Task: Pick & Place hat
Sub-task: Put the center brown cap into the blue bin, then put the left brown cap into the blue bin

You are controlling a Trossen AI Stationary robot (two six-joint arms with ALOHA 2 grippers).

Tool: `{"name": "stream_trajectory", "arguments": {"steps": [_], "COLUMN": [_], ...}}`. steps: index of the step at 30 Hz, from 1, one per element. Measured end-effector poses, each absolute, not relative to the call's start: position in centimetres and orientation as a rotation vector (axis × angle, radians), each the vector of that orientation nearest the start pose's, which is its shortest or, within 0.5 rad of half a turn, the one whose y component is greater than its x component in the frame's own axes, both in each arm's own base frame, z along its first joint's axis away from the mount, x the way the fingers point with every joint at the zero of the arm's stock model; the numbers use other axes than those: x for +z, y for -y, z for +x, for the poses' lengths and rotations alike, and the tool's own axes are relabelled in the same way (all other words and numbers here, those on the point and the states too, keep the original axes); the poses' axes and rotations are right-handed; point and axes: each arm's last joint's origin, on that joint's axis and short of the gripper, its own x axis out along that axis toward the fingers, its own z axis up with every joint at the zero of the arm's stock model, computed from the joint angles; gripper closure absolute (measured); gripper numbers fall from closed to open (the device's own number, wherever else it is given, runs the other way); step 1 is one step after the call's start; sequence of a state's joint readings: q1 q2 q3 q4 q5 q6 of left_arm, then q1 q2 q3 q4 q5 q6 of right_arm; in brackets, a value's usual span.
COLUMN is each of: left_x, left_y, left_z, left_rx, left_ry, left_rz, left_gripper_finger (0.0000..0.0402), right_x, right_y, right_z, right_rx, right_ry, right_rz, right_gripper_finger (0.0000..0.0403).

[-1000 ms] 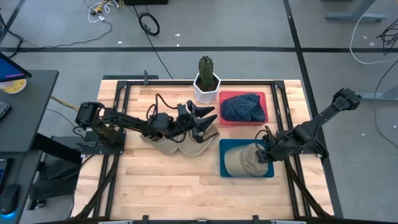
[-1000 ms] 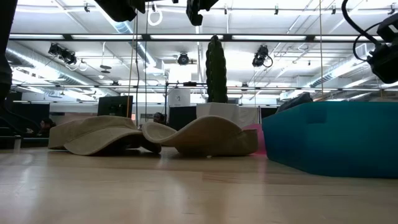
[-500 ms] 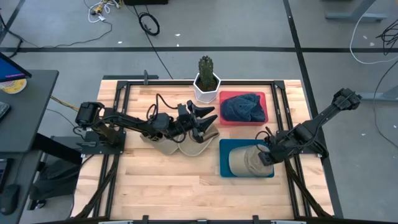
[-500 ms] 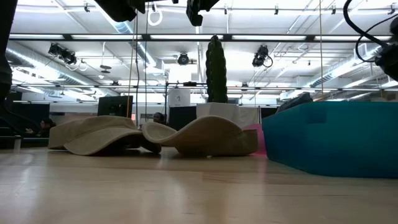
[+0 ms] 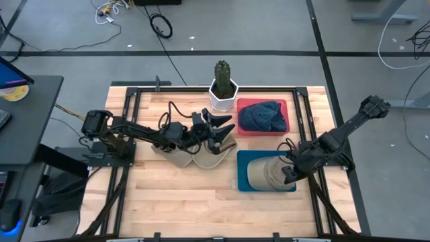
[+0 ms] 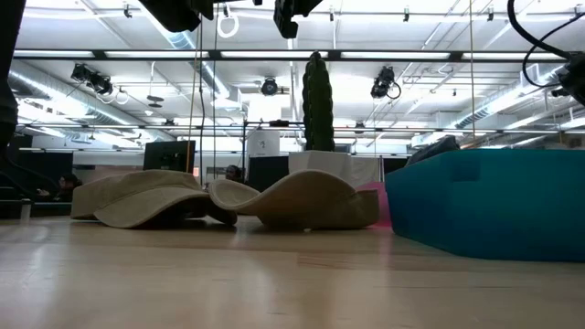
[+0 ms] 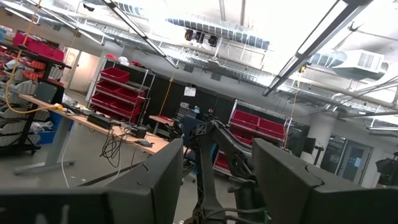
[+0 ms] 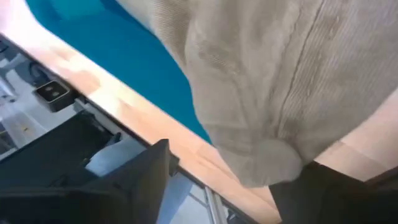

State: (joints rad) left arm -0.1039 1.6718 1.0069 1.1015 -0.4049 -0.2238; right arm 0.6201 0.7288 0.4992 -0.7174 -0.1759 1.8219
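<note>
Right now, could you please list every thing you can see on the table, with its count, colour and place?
beige hats: two, beige, on the table's middle, under the left gripper.
beige hat in bin: one, beige, inside the teal bin.
teal bin: one, teal, right of the middle.
red bin: one, red, behind the teal bin.
dark blue hat: one, in the red bin.
cactus: one, green, in a white pot, at the table's back edge.
left gripper: jaws open, above the beige hats.
right gripper: at the beige hat in bin.
</note>
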Motion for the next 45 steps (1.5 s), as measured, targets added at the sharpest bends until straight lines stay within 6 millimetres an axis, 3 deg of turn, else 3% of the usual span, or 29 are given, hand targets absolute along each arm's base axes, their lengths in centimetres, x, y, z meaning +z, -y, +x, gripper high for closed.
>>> {"name": "stream_trajectory", "arguments": {"steps": [6,15,21,31,38,42,45], "left_x": [30.2,30.2,30.2,30.2,31.8,32.9,34.0], "left_y": [2.7,2.8,2.8,2.9,3.1,3.4,3.7], "left_z": [36.1,36.1,36.1,36.1,35.1,33.8,32.6], "left_rx": [0.24,0.238,0.237,0.227,0.245,0.291,0.35], "left_ry": [0.459,0.458,0.458,0.463,0.483,0.376,0.186], "left_rz": [-0.349,-0.35,-0.35,-0.39,-0.404,-0.39,-0.372], "left_gripper_finger": [0.0205,0.0205,0.0205,0.0205,0.0205,0.0205,0.0205], "right_x": [21.1,21.9,24.9,31.8,36.2,37.4,37.6], "right_y": [-7.7,-7.1,-6.7,-5.3,-4.2,-4.1,-4.2], "right_z": [9.7,8.2,7.6,7.0,7.3,7.7,7.9], "right_rx": [-0.262,-0.173,-0.045,0.095,0.129,0.136,0.107], "right_ry": [-1.293,-1.33,-1.246,-0.86,-0.311,-0.145,-0.091], "right_rz": [1.414,1.464,1.492,1.455,1.281,1.198,1.138], "right_gripper_finger": [0.0122,0.0142,0.0157,0.0175,0.0175,0.0175,0.0175]}}
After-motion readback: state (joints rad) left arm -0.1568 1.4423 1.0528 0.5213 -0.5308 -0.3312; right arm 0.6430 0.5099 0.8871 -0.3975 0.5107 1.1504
